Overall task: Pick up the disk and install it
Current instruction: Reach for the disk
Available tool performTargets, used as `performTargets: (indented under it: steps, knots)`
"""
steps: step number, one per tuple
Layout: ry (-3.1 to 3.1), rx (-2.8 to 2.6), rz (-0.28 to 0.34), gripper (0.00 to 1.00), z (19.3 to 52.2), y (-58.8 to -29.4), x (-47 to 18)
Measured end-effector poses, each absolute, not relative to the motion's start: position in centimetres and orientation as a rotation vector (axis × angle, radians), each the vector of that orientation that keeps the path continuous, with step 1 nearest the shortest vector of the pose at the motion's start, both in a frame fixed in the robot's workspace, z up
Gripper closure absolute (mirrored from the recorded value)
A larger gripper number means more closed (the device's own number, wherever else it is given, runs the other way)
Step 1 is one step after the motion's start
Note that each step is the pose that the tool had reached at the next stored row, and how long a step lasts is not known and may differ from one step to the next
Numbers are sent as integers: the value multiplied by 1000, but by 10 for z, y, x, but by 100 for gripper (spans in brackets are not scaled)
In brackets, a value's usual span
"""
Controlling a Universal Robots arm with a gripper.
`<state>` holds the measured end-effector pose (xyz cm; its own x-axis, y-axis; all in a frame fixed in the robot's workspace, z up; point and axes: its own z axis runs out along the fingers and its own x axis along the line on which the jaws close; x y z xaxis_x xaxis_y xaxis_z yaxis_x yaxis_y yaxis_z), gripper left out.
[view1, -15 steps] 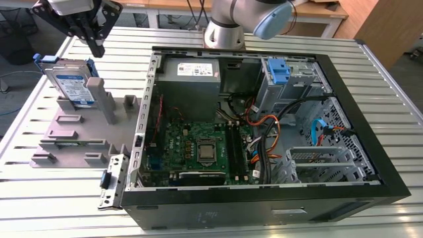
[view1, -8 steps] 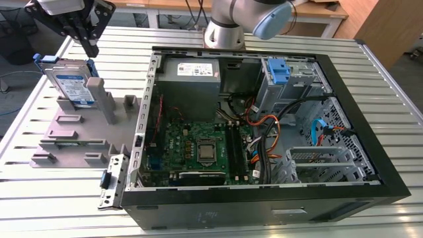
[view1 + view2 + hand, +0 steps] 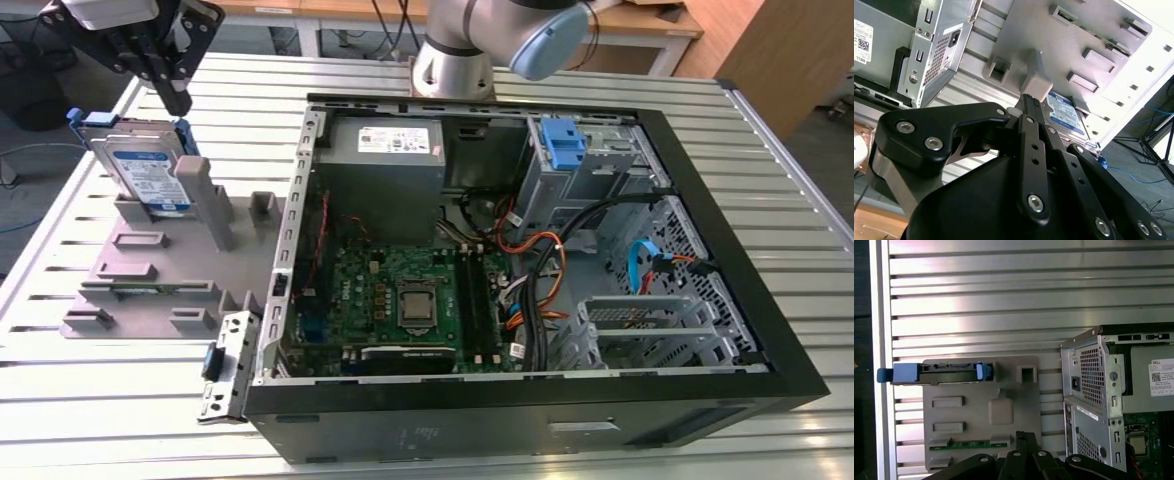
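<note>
End effector [image 3: 175,98] over the disk [image 3: 144,168], nothing gripped.
At the exterior view's left, my end effector hung closed and empty just above the disk, which stood on edge, leaning, in the grey holder [image 3: 160,270]. I judged a clean pick would need the fingers parted and set squarely astride its top edge, clear of the grey post [image 3: 200,195] beside it. The holder lay on the slatted metal bench [image 3: 107,420]; rightward sat the open computer case [image 3: 467,430], with wooden furniture [image 3: 787,50] behind.

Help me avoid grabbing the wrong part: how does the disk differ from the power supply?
The disk stands on edge in the holder outside the case; the power supply sits inside it. The disk is blue-framed and thin; the power supply bare and bulky. Both carry labels.
</note>
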<state>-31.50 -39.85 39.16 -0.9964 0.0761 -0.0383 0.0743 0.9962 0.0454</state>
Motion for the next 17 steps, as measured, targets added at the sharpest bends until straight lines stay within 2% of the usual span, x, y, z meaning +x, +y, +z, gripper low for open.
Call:
performTargets:
  steps: [17]
  knots:
    - [3099,117,68,89,391,-398,-324]
